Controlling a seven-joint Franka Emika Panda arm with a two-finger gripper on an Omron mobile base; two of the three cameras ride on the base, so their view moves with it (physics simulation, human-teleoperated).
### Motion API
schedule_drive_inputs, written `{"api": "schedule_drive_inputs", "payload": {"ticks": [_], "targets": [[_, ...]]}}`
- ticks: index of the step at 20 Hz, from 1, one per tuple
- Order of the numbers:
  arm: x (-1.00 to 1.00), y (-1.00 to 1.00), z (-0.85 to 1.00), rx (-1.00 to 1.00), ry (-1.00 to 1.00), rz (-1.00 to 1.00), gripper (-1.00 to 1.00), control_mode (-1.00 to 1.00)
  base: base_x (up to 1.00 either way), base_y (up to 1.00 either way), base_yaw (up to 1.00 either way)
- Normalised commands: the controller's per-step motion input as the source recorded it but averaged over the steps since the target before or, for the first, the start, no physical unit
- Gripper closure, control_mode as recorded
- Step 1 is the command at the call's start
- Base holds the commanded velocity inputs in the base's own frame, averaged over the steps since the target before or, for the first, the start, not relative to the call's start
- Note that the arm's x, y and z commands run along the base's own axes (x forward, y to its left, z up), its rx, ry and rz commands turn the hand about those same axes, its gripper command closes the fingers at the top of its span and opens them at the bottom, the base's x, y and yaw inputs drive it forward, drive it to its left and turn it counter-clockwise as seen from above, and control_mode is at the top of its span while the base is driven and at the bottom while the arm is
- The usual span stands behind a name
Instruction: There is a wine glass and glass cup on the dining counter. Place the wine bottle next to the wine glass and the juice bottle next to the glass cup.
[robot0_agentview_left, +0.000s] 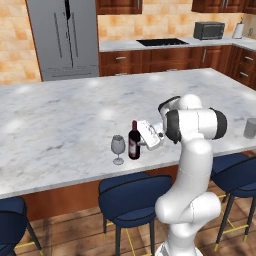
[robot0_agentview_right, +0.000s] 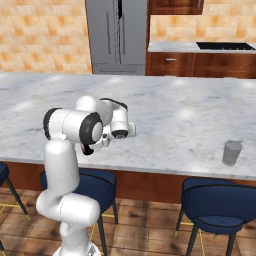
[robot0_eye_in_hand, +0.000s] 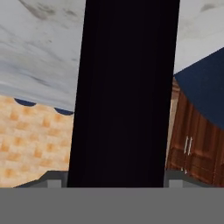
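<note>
The tall dark wine bottle (robot0_agentview_left: 134, 142) stands upright on the marbled dining counter (robot0_agentview_left: 60, 115), close to the right of the wine glass (robot0_agentview_left: 118, 146) near the front edge. My gripper (robot0_agentview_left: 143, 139) reaches in from the right at the bottle's lower body. In the hand view the dark bottle (robot0_eye_in_hand: 127, 96) runs up between both fingertips (robot0_eye_in_hand: 54, 179), which press against its sides. The grey glass cup (robot0_agentview_left: 250, 128) stands far right on the counter, also seen as the tumbler (robot0_agentview_right: 232, 152). The juice bottle is out of view.
Blue stools (robot0_agentview_left: 132, 197) line the counter's near side below the arm, with another stool (robot0_agentview_right: 220, 200) under the cup. Behind the island are a steel fridge (robot0_agentview_left: 65, 37), a back worktop with a cooktop (robot0_agentview_left: 162, 42) and a microwave (robot0_agentview_left: 209, 30).
</note>
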Motion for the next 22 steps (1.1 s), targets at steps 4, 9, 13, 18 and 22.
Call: {"api": "schedule_drive_inputs", "payload": {"ticks": [4,9,13,18,22], "targets": [[-0.08,-0.11,0.0,0.0,-0.02,-0.02,-1.0,-1.0,0.0,0.0,0.0],[-0.25,-0.16,0.09,0.0,-0.09,-0.01,-1.0,-1.0,0.0,0.0,0.0],[-0.14,-0.13,0.4,0.0,-0.08,-0.03,-1.0,-1.0,0.0,0.0,0.0],[-0.13,-0.23,0.62,0.0,-0.09,-0.04,-1.0,-1.0,0.0,0.0,0.0],[-0.23,-0.33,0.79,0.0,-0.12,-0.01,-1.0,-1.0,0.0,0.0,0.0]]}}
